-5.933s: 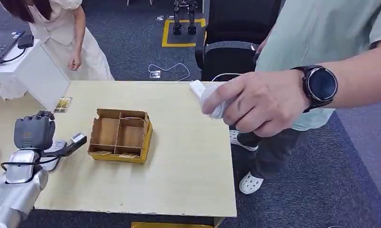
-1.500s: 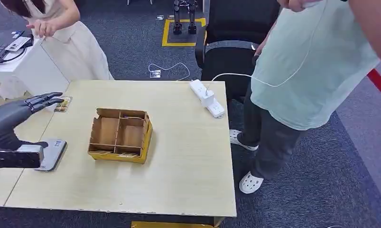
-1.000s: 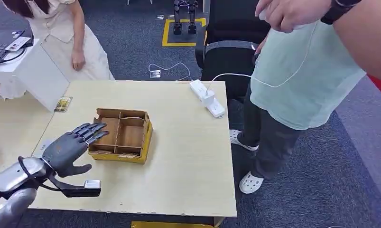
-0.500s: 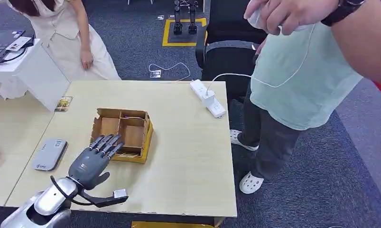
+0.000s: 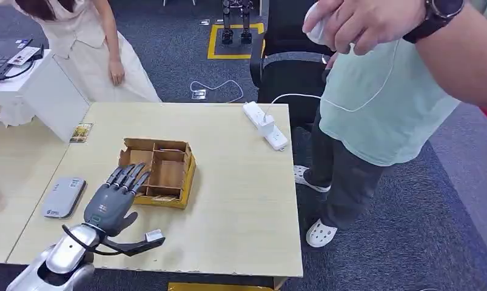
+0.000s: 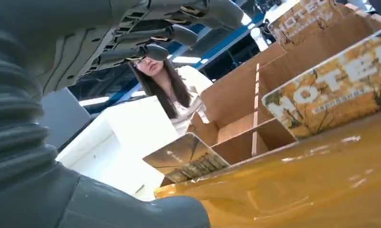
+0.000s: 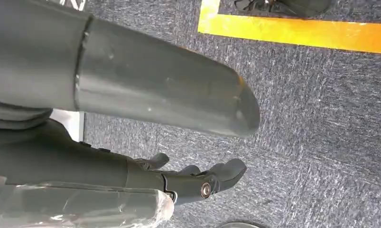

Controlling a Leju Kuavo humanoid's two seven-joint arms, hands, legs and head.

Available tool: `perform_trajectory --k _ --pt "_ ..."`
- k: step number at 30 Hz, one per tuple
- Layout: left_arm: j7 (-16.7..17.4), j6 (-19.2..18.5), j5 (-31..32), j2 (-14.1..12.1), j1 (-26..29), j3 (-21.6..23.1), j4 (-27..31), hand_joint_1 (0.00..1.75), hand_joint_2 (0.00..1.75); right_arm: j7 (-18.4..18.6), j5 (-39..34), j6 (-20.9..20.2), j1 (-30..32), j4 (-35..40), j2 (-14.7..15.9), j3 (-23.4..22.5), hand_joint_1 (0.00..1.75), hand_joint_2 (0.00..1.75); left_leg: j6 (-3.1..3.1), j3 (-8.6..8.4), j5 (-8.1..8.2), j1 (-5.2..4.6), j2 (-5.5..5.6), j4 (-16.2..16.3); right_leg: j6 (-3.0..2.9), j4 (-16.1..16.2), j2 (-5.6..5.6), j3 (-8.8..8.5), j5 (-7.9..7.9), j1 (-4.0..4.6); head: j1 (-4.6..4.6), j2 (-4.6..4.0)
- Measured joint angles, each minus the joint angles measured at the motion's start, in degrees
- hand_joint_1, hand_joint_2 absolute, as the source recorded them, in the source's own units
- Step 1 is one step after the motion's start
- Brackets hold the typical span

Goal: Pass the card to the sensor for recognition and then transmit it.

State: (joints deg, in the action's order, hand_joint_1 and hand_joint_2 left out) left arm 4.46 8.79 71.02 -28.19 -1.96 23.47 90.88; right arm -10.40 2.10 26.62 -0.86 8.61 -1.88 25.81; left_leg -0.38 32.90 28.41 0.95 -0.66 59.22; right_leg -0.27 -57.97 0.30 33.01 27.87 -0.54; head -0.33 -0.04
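Observation:
My left hand hovers at the near left corner of the cardboard box, fingers straight and spread, holding nothing. In the left wrist view the fingers reach over the yellow box wall. A printed card leans inside a compartment, and another one stands beside it. The grey card sensor lies on the table left of the hand. A further card lies at the table's far left edge. My right hand hangs over the carpet, fingers apart and empty.
A person in a green shirt stands at the right table edge, with a hand raised high on a white device. A white power strip lies at the far right of the table. Another person in white stands behind the table's left.
My left hand left the sensor, swung across the table's front and now sits further right at the box's corner. The person in white has shifted to the right.

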Motion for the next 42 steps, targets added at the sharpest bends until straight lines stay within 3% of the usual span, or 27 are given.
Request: perform_trajectory --k 20,21,35,42 --pt "5.6 0.8 7.6 5.8 -0.1 -6.6 -6.0 0.0 1.75 0.3 -0.1 0.1 0.0 -0.1 0.0 0.0 0.0 0.0 0.0 -0.01 0.0 0.0 0.0 0.0 0.0 0.0 0.0 0.0 0.0 0.0 0.0 0.0" --pt "5.5 0.7 7.7 5.9 -0.1 -6.8 -6.2 1.75 1.75 0.4 -0.1 0.2 0.0 -0.1 0.0 0.0 0.0 0.0 0.0 -0.01 0.0 0.0 0.0 0.0 0.0 0.0 0.0 0.0 0.0 0.0 0.0 0.0" --pt "4.3 0.4 7.3 7.0 -0.1 -8.9 -8.0 1.75 1.75 0.8 -0.4 0.7 0.1 -0.2 0.0 0.0 0.0 0.0 0.0 -0.01 0.0 0.0 0.0 0.0 0.0 0.0 0.0 0.0 0.0 0.0 0.0 0.0" --pt "1.5 0.9 5.0 7.3 -0.1 -9.2 -8.0 1.75 1.75 0.8 -0.4 0.7 0.1 -0.2 -0.1 0.0 0.0 0.0 0.0 0.0 0.0 0.0 0.02 0.0 0.0 0.0 -0.01 0.0 0.0 0.0 0.0 0.0"
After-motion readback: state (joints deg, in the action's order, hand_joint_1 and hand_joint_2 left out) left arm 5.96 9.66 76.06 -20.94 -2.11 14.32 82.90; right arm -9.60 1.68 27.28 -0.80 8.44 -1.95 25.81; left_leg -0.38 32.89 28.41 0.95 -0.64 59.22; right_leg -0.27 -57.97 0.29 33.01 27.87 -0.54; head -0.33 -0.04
